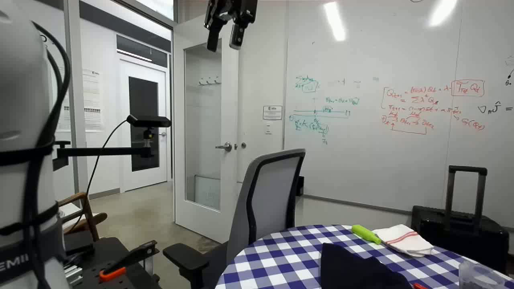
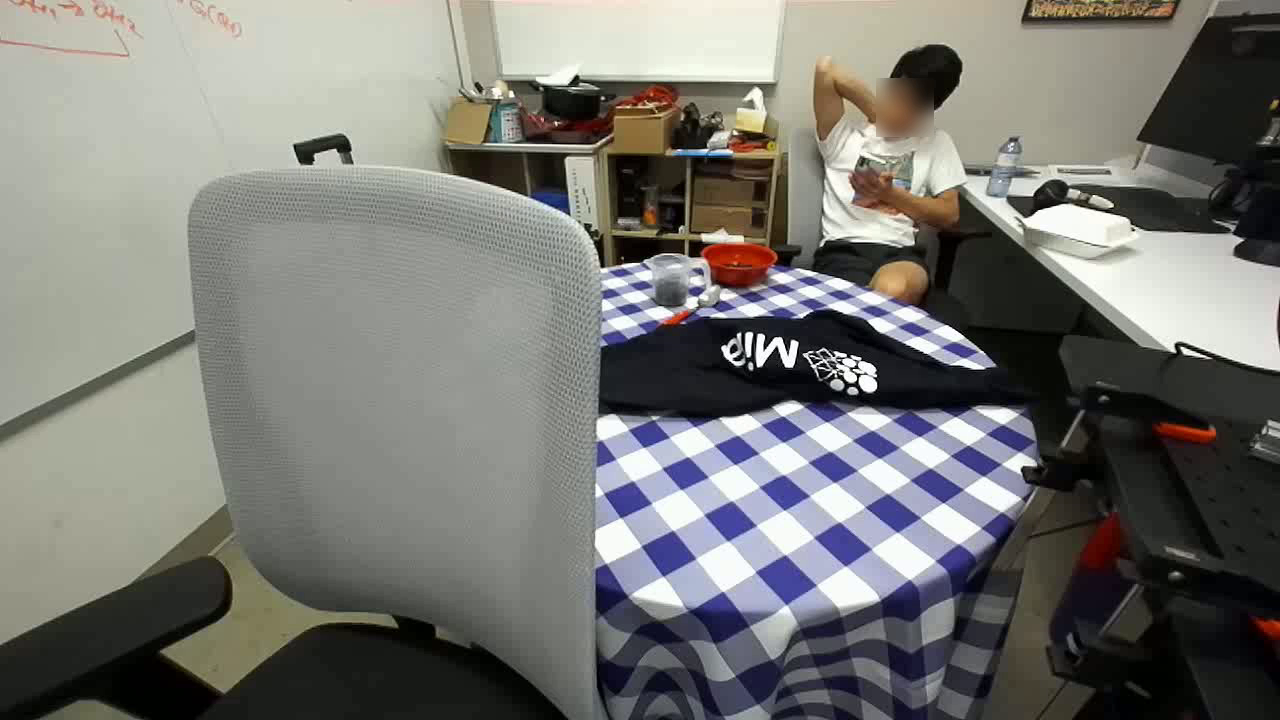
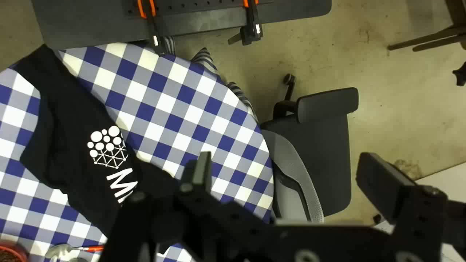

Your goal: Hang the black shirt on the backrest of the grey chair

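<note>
The Robotiq gripper (image 3: 285, 169) is held with its jaws wide apart; in an exterior view, the grey mesh-backed office chair (image 2: 390, 380) is seen nearest; beyond it, the black shirt (image 2: 800, 370) is laid across the checkered tablecloth (image 2: 760, 480); behind the shirt, a measuring cup (image 2: 670, 283) and red bowl (image 2: 738, 266) are set.

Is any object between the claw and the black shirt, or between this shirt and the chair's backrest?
Nothing visible stands between the open claw and the black shirt, or between that shirt and the backrest, though the claw hides part of the wrist view.
</note>
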You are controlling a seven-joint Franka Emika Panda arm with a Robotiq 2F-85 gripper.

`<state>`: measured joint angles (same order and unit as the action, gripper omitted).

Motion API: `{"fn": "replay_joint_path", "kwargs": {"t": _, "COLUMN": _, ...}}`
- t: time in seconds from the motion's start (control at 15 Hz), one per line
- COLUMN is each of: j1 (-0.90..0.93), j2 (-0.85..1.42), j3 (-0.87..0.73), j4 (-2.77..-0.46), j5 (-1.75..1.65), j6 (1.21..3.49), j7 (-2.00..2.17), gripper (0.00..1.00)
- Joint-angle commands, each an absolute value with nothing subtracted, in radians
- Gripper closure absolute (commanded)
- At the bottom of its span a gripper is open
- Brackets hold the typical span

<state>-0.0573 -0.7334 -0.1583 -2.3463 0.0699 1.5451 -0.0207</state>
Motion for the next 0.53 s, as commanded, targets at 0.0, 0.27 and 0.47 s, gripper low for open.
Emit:
{"fn": "replay_joint_path", "kwargs": {"t": 0.0, "j1": -0.076, "j2": -0.730, "j3": -0.146, "j4": -2.342, "j5": 0.078, "j6": 1.542, "j7": -0.031, "gripper": 0.00}}
{"fn": "replay_joint_path", "kwargs": {"t": 0.27, "j1": -0.074, "j2": -0.735, "j3": -0.134, "j4": -2.358, "j5": 0.094, "j6": 1.624, "j7": -0.017, "gripper": 0.00}}
{"fn": "replay_joint_path", "kwargs": {"t": 0.47, "j1": -0.076, "j2": -0.708, "j3": -0.109, "j4": -2.393, "j5": 0.114, "j6": 1.847, "j7": 0.030, "gripper": 0.00}}
